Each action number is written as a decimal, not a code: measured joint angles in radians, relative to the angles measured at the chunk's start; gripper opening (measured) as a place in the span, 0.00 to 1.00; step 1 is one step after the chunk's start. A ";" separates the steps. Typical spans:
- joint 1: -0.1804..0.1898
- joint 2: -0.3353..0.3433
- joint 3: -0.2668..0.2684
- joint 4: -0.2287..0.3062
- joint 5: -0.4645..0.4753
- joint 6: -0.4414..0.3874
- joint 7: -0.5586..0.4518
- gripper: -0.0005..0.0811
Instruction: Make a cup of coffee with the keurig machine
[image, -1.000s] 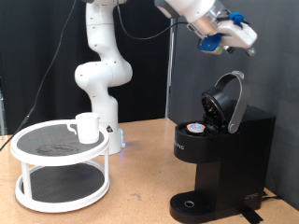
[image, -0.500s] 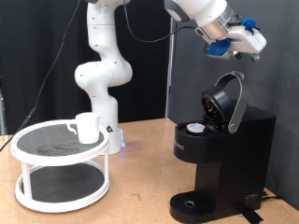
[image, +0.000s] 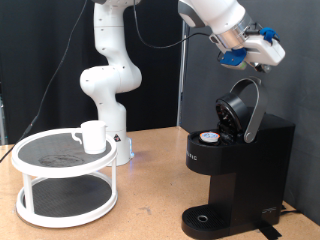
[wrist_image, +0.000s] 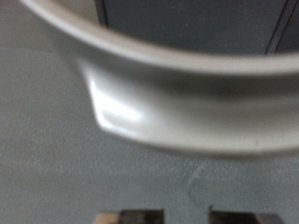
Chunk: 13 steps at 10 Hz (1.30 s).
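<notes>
The keurig machine (image: 245, 165) stands at the exterior view's right with its rounded lid (image: 243, 108) hinged up and open. A small pod (image: 208, 138) sits in the open holder at the machine's top front. My gripper (image: 266, 50) hangs in the air just above and slightly right of the raised lid, not touching it. The wrist view is blurred and shows the lid's curved silver-grey rim (wrist_image: 168, 93) close up, with my fingertips (wrist_image: 131, 217) at the edge. The white cup (image: 93, 136) stands on the rack at the left, far from the gripper.
A white two-tier round rack (image: 60, 165) with dark mesh shelves stands on the wooden table at the exterior view's left. The arm's white base (image: 108, 90) rises behind it. A dark curtain hangs behind the machine.
My gripper has moved a little down and slightly to the right, staying above the raised lid. Lid, pod and cup have not moved.
</notes>
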 joint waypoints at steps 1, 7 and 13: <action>0.000 0.003 0.001 -0.005 -0.002 0.006 0.000 0.03; -0.008 0.010 -0.007 -0.014 0.008 0.024 -0.041 0.01; -0.064 -0.010 -0.063 -0.043 -0.100 -0.078 -0.095 0.01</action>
